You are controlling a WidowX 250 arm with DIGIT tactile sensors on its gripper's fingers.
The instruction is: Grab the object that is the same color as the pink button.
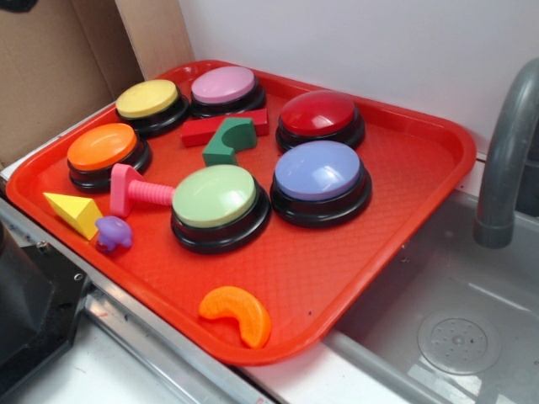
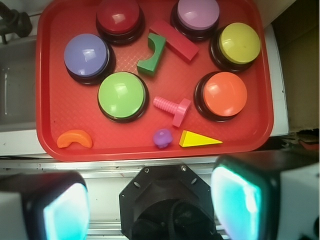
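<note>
A small bright pink toy bolt, the object (image 1: 139, 192) (image 2: 172, 107), lies on its side on the red tray (image 1: 362, 252) (image 2: 55, 80), between the green and orange buttons. Its blocky head faces the orange button. The pink button (image 1: 223, 86) (image 2: 198, 14) stands at the tray's far edge, next to the yellow button. In the wrist view my gripper (image 2: 150, 205) is open, its two teal pads (image 2: 237, 197) far apart, high above the robot's black base and short of the tray's front rim. It holds nothing. The exterior view does not show it.
The tray also holds yellow (image 1: 149, 99), orange (image 1: 103, 147), green (image 1: 215, 198), lavender-blue (image 1: 318, 172) and dark red (image 1: 320, 114) buttons. On it too are a red block (image 1: 202, 130), green arch (image 1: 229, 141), yellow wedge (image 1: 74, 210), purple mushroom (image 1: 113, 231) and orange crescent (image 1: 237, 313). A faucet (image 1: 505, 151) and sink stand right.
</note>
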